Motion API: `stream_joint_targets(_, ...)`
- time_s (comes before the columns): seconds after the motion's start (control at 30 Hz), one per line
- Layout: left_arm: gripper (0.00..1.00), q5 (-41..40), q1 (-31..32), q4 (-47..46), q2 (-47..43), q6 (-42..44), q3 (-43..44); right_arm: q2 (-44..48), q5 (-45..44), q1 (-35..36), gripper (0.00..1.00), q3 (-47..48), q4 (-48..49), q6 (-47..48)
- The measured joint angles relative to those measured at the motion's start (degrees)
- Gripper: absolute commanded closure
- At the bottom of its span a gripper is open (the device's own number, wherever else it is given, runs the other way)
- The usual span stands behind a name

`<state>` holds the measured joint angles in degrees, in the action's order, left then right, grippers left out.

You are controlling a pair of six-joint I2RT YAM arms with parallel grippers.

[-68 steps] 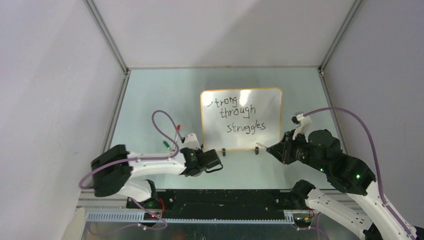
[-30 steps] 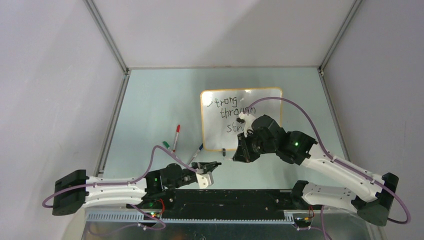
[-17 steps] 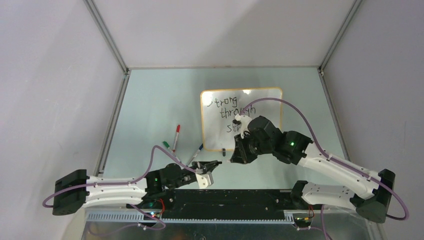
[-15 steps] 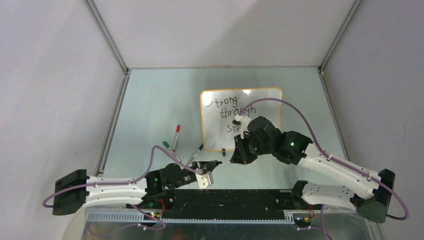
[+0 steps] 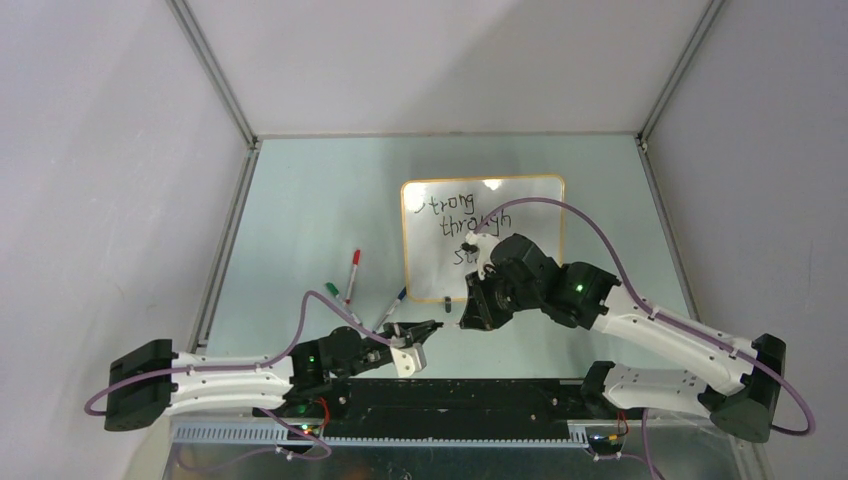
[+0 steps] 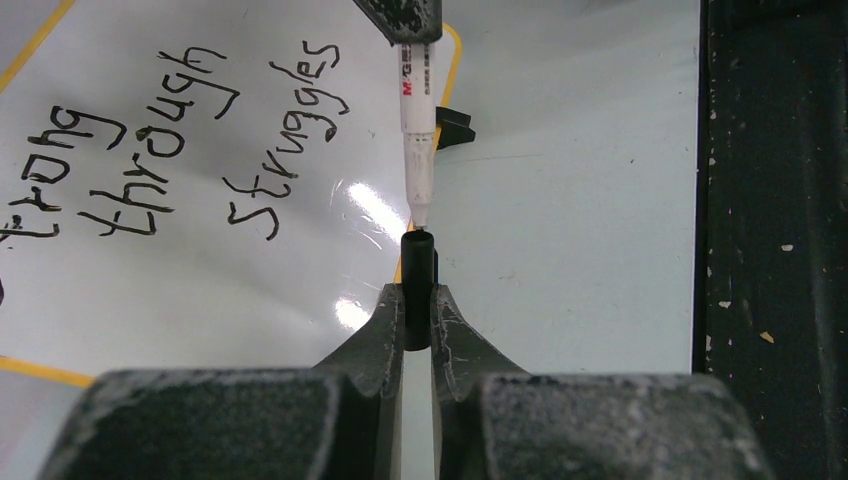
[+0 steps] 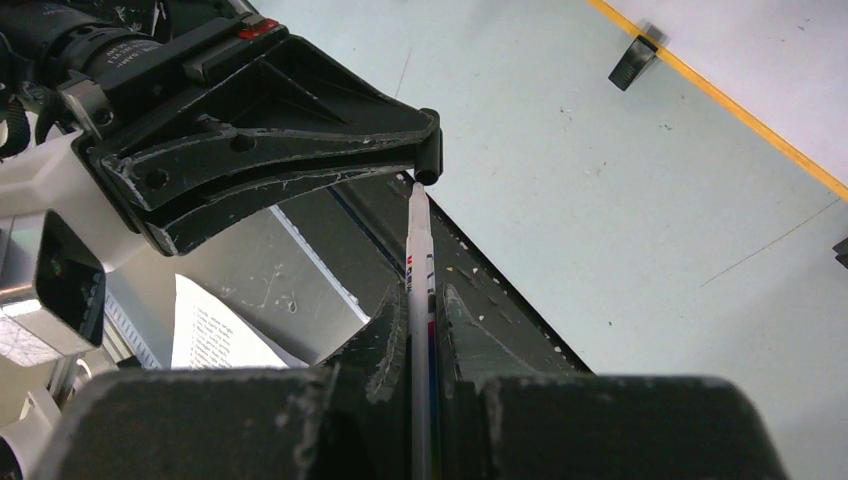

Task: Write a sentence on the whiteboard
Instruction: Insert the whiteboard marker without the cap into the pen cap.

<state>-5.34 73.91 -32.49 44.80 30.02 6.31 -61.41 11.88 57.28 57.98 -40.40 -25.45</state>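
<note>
Top external — one whiteboard (image 5: 520,205), three loose pens (image 5: 354,270), left pincer (image 6: 418,300) clenching cap (image 6: 418,262), right pincer (image 7: 420,300) clenching marker (image 7: 418,235)

Whiteboard (image 5: 535,205): rectangular, glossy white, rounded corners, thin orange-yellow rim. Lies flat mid-tabletop (image 5: 300,220), glare spots on its face. One black clip foot (image 5: 447,299) shows at the near edge. Sentence (image 5: 462,216): thin black handwriting, three lines stepping rightward, reading "trong / through / struggles" in the left wrist view, the initial letter only a small mark. From above, third line mostly hidden, "St" legible.
</note>
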Motion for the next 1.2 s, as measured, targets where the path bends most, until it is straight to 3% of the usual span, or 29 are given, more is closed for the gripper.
stream_joint_targets(0.77, 1.00, 0.28, 0.00, 0.94, -0.90, 0.00, -0.02, -1.81, 0.00, 0.00, 1.00, 0.00, 0.70, -0.37)
stream_joint_targets(1.2, 1.00, 0.90, -0.04, 0.79, -0.52, -1.88, -0.66, -9.25, -4.66, 4.02, 1.00, 1.62, 3.10, -1.75)
